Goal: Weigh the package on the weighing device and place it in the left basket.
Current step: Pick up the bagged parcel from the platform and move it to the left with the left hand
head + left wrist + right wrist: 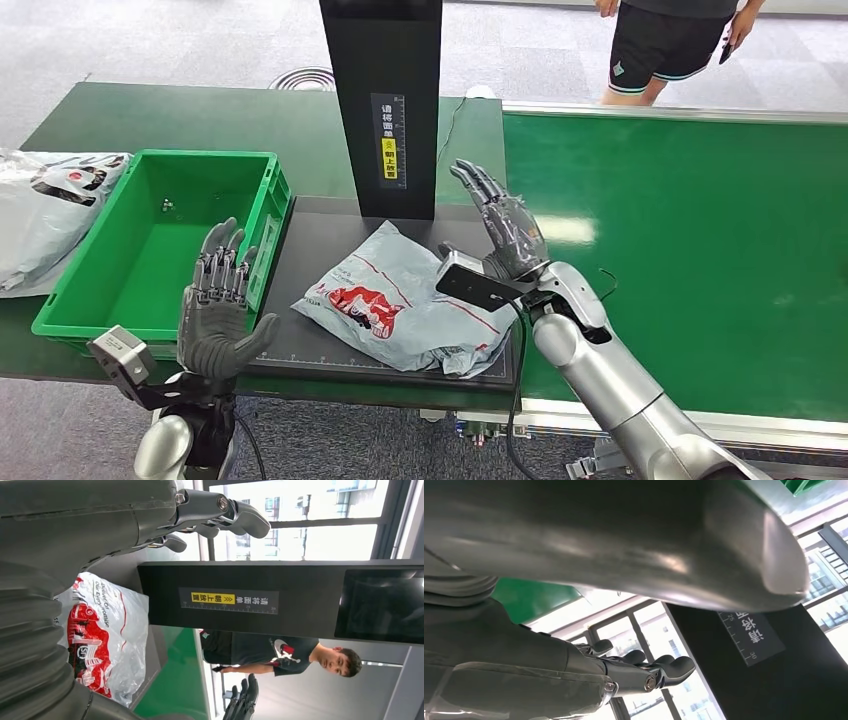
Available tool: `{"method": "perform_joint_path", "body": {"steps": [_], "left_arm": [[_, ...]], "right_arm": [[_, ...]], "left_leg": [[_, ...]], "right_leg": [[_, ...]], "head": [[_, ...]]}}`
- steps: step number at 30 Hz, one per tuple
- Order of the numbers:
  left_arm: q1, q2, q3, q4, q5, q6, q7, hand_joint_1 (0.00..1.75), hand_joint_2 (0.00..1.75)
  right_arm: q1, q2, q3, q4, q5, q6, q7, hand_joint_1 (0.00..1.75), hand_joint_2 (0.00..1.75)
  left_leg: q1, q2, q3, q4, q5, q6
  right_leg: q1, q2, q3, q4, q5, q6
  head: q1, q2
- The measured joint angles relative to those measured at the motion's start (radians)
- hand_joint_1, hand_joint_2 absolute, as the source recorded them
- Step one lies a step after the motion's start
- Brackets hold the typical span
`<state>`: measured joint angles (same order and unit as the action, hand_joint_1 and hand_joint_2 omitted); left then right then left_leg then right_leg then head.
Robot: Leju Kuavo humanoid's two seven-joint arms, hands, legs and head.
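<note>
The grey package lies slack on the black scale platform, between both empty, spread-fingered hands — left hand, right hand — so a one-sided grab could let it sag and snag the green basket's near-right rim.

parcel-sorting station | green conveyor belt | weighing device

A person in black shorts stood beyond the green conveyor belt; another grey printed bag lay at the tabletop's left edge.
</note>
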<state>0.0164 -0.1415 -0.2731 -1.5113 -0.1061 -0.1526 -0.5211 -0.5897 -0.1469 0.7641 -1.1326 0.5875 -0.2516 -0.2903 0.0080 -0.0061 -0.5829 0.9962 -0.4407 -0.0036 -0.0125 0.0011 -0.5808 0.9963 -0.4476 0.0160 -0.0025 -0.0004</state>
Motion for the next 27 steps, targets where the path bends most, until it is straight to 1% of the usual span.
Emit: {"method": "perform_joint_path", "body": {"steps": [4,7,10,13,15,17,19,22,24,27], "left_arm": [[0.000,0.000,0.000,0.000,0.000,0.000,0.000,0.00,1.75],[0.003,0.000,0.000,-0.001,0.000,0.002,0.000,0.00,1.75],[0.013,0.000,0.000,-0.008,-0.016,0.002,0.002,0.00,1.75],[0.024,0.003,-0.011,-0.013,-0.103,-0.006,0.015,0.00,1.75],[0.029,0.006,-0.031,-0.014,-0.209,-0.006,0.029,0.00,1.75],[0.023,0.008,-0.058,-0.006,-0.318,0.008,0.048,0.00,1.75],[-0.012,0.008,-0.090,0.024,-0.436,0.040,0.084,0.00,1.75],[-0.117,0.004,-0.151,0.130,-0.610,0.094,0.136,0.00,1.75],[-0.182,-0.004,-0.187,0.203,-0.664,0.111,0.153,0.00,1.75],[-0.259,-0.012,-0.230,0.293,-0.713,0.121,0.177,0.00,1.75]], "right_arm": [[0.003,0.002,-0.006,-0.001,-0.003,0.002,0.000,0.00,0.00],[0.013,0.003,-0.018,-0.009,-0.039,0.017,-0.001,0.00,0.00],[0.038,0.004,-0.058,-0.035,-0.107,0.004,-0.004,0.00,0.00],[0.084,0.013,-0.140,-0.085,-0.225,-0.030,-0.007,0.00,0.00],[0.126,0.023,-0.210,-0.130,-0.294,-0.049,-0.012,0.00,0.87],[0.184,0.039,-0.281,-0.183,-0.328,-0.062,-0.026,0.00,1.75],[0.251,0.058,-0.345,-0.235,-0.354,-0.068,-0.055,0.00,1.75],[0.329,0.090,-0.427,-0.302,-0.388,-0.057,-0.097,0.00,1.75],[0.359,0.109,-0.466,-0.334,-0.397,-0.043,-0.106,0.00,1.75],[0.386,0.130,-0.502,-0.367,-0.401,-0.036,-0.112,0.00,1.75]], "left_leg": [[0.000,0.000,0.000,0.000,0.000,0.000],[0.000,0.000,0.000,0.000,0.000,0.000],[0.000,0.000,0.000,0.000,0.000,0.000],[0.000,-0.001,0.000,0.000,0.000,0.000],[0.000,-0.001,0.000,0.000,0.000,0.000],[0.000,-0.001,0.000,0.000,-0.001,0.001],[0.000,-0.002,-0.001,0.000,-0.001,0.001],[0.000,-0.003,-0.001,0.000,0.000,0.001],[0.000,-0.001,0.000,0.000,0.000,0.001],[0.000,0.000,0.000,0.000,0.000,0.000]], "right_leg": [[0.000,0.000,0.000,0.000,0.000,0.000],[0.000,0.000,0.000,0.000,0.000,0.000],[0.000,0.000,0.000,0.000,0.000,0.000],[0.000,-0.001,0.000,0.000,0.000,0.000],[0.000,-0.001,0.000,-0.001,0.000,0.000],[0.000,-0.001,0.000,-0.001,0.000,0.000],[0.000,-0.002,-0.001,-0.002,0.000,0.000],[0.000,-0.003,0.000,-0.002,0.000,0.000],[0.000,-0.001,0.000,-0.001,0.001,0.000],[0.000,0.000,0.000,-0.001,0.001,0.000]], "head": [[0.000,0.000],[0.000,0.000],[0.000,0.000],[0.000,0.000],[0.000,0.000],[0.000,0.000],[0.000,0.000],[0.000,0.000],[0.000,0.000],[0.000,0.000]]}}
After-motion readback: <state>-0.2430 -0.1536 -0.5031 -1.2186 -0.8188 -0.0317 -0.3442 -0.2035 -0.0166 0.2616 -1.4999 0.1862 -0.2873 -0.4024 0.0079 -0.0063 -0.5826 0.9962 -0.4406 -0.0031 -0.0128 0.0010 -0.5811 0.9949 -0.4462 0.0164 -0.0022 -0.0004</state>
